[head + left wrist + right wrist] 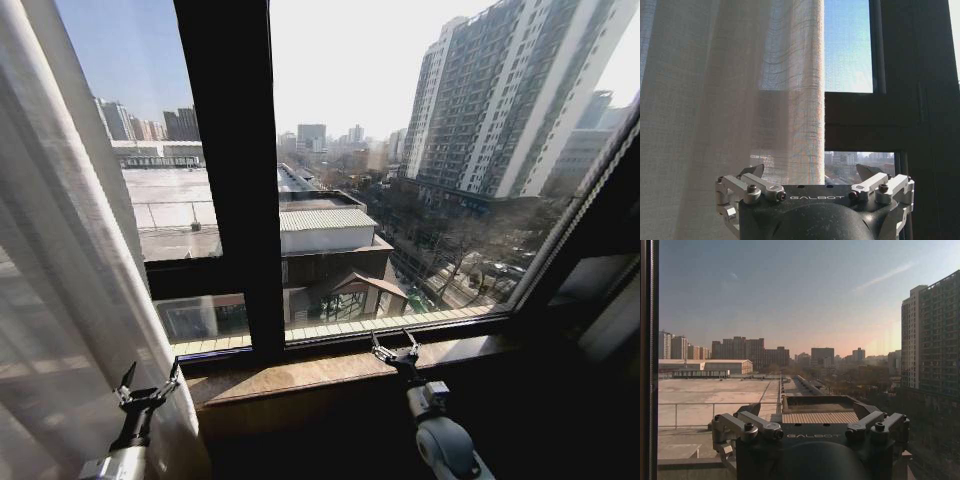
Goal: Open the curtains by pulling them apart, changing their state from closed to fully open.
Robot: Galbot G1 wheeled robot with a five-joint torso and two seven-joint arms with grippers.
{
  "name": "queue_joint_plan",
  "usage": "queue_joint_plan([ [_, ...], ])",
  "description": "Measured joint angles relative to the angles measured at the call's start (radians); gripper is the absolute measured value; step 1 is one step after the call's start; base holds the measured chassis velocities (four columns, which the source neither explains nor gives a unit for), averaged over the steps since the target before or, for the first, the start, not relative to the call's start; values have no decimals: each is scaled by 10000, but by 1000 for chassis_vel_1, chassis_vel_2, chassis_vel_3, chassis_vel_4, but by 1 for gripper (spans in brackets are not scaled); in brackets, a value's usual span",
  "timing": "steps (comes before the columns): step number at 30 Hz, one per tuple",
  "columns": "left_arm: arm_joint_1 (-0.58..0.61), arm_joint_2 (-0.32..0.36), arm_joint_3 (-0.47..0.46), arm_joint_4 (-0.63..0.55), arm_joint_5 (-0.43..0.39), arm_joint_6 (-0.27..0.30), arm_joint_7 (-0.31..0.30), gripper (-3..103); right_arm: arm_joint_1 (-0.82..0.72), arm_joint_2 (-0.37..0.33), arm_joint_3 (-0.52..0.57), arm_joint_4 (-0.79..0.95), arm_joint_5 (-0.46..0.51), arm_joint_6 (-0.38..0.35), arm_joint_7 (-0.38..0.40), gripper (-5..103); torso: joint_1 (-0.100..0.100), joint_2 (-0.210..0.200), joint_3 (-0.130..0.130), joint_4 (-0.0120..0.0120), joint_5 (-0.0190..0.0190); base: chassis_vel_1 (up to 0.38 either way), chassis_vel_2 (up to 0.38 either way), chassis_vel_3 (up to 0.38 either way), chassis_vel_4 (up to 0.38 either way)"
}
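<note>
One sheer white pleated panel of the curtains [60, 280] hangs bunched at the far left of the window, and the glass beside it is uncovered. My left gripper [148, 385] is low at the panel's inner edge, open, with nothing between its fingers. In the left wrist view the curtain panel [730, 100] hangs in front of the open left gripper [811, 171], its edge in line with the gap between the fingers. Whether it touches the fabric I cannot tell. My right gripper [396, 345] hovers open just above the sill, facing bare glass. It also stands open in the right wrist view [809, 410].
A thick dark window frame bar [235, 170] runs upright between the two grippers, with a crossbar low on the left. A stone sill [320, 370] runs along under the glass. The window's right side [590, 300] is dark frame and wall.
</note>
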Motion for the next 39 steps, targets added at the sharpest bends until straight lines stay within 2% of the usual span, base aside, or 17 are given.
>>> queue_joint_plan([
  [39, 0, 0, 0, 0, 0, 0, 0, 100, 0, 0, 0, 0, 0, 0, 0, 100, 0, 1, 0, 0, 0, 0, 0, 0, 0],
])
